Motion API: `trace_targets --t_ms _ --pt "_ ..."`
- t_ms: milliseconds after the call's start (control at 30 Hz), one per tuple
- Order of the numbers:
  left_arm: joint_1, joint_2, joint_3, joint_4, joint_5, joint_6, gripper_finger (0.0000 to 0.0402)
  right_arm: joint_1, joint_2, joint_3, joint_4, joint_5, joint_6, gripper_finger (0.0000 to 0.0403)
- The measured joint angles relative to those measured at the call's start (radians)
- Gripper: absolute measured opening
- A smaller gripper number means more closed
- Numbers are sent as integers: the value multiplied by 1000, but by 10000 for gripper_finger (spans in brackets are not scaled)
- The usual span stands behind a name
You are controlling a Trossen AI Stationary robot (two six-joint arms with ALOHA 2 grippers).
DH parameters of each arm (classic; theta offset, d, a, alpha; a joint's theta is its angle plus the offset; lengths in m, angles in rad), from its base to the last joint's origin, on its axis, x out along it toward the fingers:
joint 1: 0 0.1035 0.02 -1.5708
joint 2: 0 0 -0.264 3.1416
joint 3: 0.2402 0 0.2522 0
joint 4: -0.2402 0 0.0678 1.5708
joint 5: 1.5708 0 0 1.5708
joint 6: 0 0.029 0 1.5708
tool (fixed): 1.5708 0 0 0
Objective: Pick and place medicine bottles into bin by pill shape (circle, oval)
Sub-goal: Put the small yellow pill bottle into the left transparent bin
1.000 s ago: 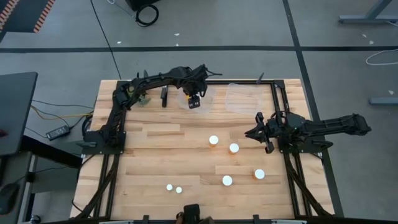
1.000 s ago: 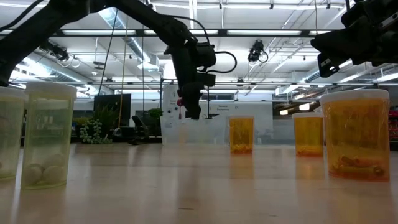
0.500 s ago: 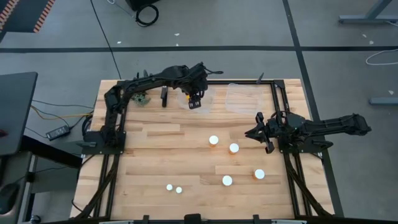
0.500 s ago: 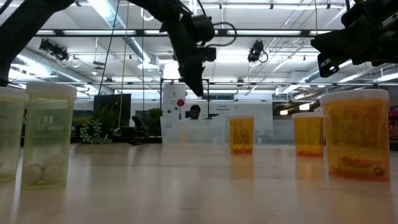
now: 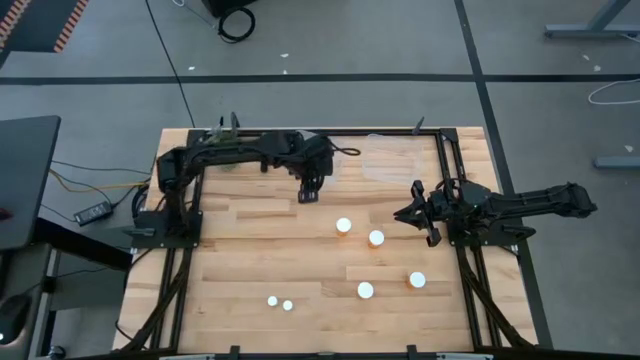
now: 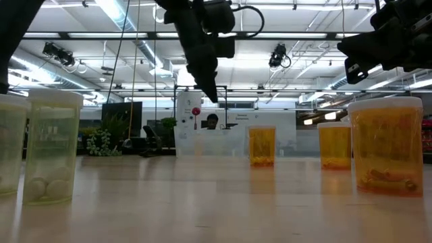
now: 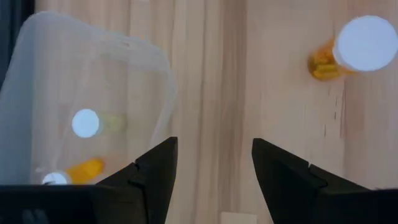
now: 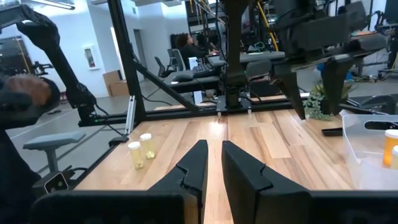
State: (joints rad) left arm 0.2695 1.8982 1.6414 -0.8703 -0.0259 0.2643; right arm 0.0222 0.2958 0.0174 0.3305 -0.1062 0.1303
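Note:
My left gripper [image 5: 310, 190] hangs open and empty above the table, just on the near side of a clear bin [image 5: 318, 160]. In the left wrist view [image 7: 214, 168] the bin [image 7: 93, 74] holds two white-capped bottles [image 7: 85, 123] [image 7: 74, 171]. Four wider amber bottles stand on the table [image 5: 343, 225] [image 5: 376, 238] [image 5: 417, 280] [image 5: 365, 290]. Two tiny bottles [image 5: 271, 300] [image 5: 287, 305] stand near the front edge. My right gripper [image 5: 405, 213] waits shut and empty at the table's right, above the wood [image 8: 213, 155].
A second clear bin [image 5: 390, 155] sits at the far edge, right of the first. Black frame rails [image 5: 455, 180] run along the table's sides. A small green plant [image 5: 230, 160] stands at the far left. Open wood lies between the bottles and the bins.
My left gripper has risen from low over the clear bin and moved toward the table's near edge, so that it now hangs off the bin's near side. The bottles on the table have stayed in place.

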Motion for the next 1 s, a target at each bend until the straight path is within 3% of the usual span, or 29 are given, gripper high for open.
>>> trace_targets --t_ms 600,833,1000 --pt "-100 -279 -324 75 4 -76 215 0 0 0 0 0 0 54" --pt "-183 -391 -426 71 7 -127 215 0 0 0 0 0 0 54" --pt "-265 -459 -489 48 71 -171 215 0 0 0 0 0 0 54"
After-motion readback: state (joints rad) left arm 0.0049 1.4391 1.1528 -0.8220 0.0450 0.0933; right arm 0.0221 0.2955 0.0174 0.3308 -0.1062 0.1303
